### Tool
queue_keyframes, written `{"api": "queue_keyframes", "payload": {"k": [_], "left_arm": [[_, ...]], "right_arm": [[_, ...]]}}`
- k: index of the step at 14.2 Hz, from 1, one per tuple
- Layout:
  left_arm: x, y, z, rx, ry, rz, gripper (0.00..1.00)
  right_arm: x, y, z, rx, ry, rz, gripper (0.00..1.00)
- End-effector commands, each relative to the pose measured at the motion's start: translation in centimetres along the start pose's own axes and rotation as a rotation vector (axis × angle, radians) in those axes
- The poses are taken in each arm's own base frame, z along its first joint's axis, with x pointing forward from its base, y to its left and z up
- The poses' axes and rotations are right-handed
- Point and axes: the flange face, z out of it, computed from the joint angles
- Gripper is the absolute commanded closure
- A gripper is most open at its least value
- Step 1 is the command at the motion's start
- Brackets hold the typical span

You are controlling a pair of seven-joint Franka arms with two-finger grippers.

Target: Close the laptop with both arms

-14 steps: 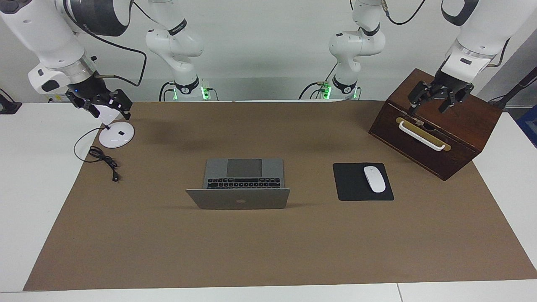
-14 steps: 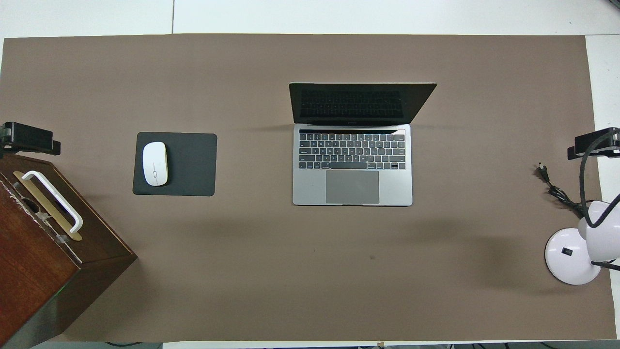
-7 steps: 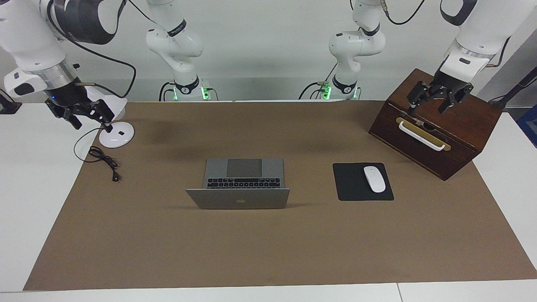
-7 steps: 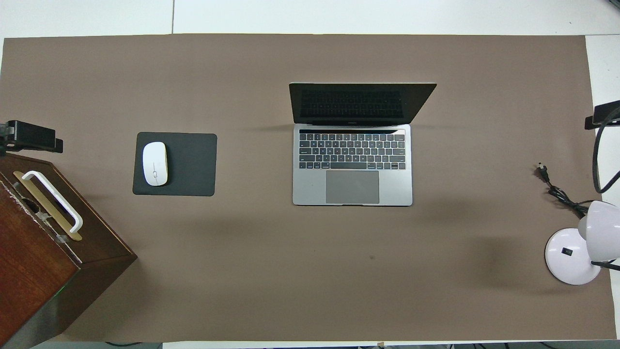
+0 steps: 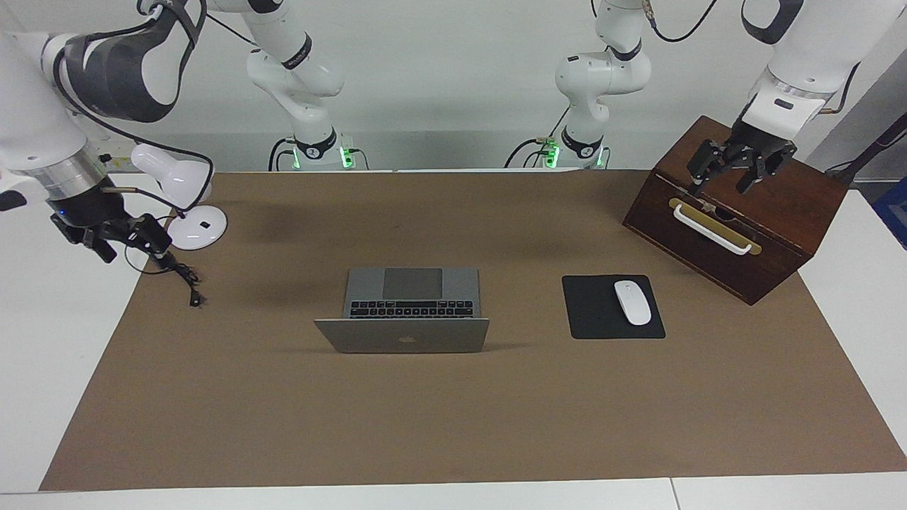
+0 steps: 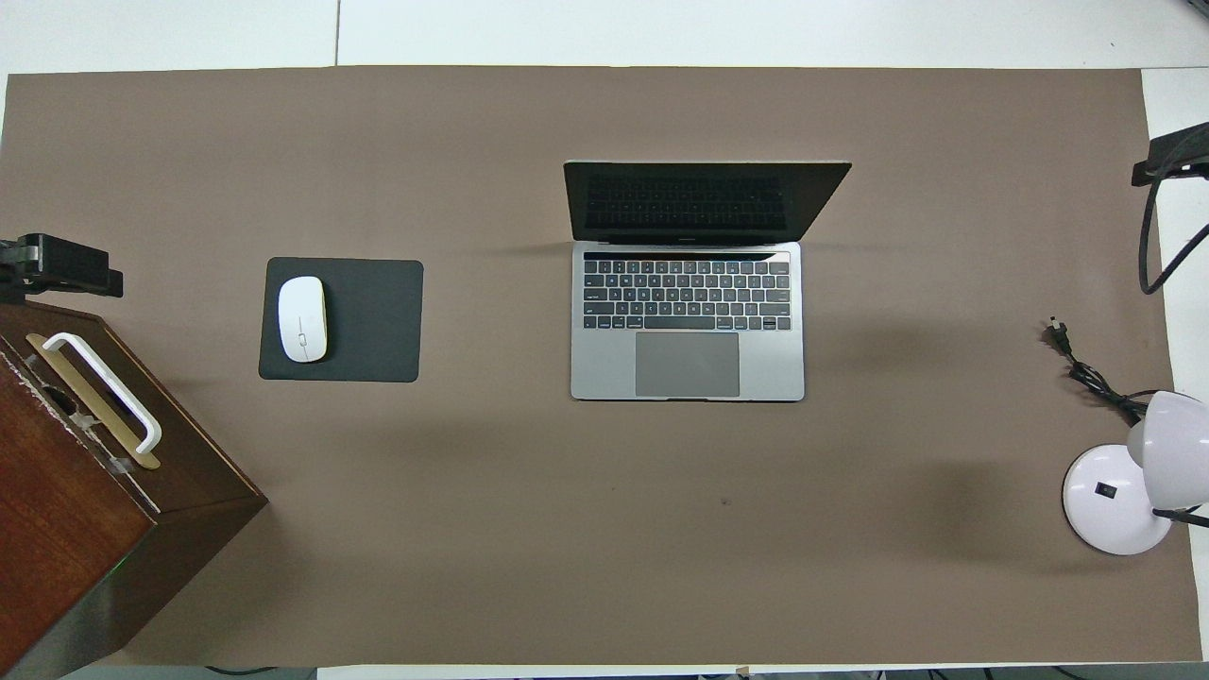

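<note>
The silver-grey laptop stands open in the middle of the brown mat, its lid raised and its dark screen facing the robots; keys and trackpad show in the overhead view. My right gripper is open and empty, over the mat's edge at the right arm's end, past the lamp's cable; only part of it shows in the overhead view. My left gripper is open and empty over the wooden box's top front edge; it also shows in the overhead view. Both grippers are well away from the laptop.
A dark wooden box with a white handle stands at the left arm's end. A black mousepad with a white mouse lies between box and laptop. A white desk lamp and its cable are at the right arm's end.
My right gripper has swung off the lamp, lower and out along the mat's edge past the cable. The left gripper has hardly moved. The laptop is unchanged.
</note>
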Motion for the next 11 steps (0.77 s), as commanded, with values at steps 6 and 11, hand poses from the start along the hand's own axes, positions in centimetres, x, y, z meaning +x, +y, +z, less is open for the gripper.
{"api": "queue_keyframes", "payload": {"k": [6,11], "left_arm": [[0.1,0.4,0.8,0.011,0.080,0.009,1.00],[-0.6,5.1,2.1,-0.023,0.112,0.146,1.00]], "right_arm": [[7.3,-2.4,1.7,0.052,0.129,-0.054,0.27],[9.9,-6.8,3.9,0.110,0.248,-0.101,1.00]]}}
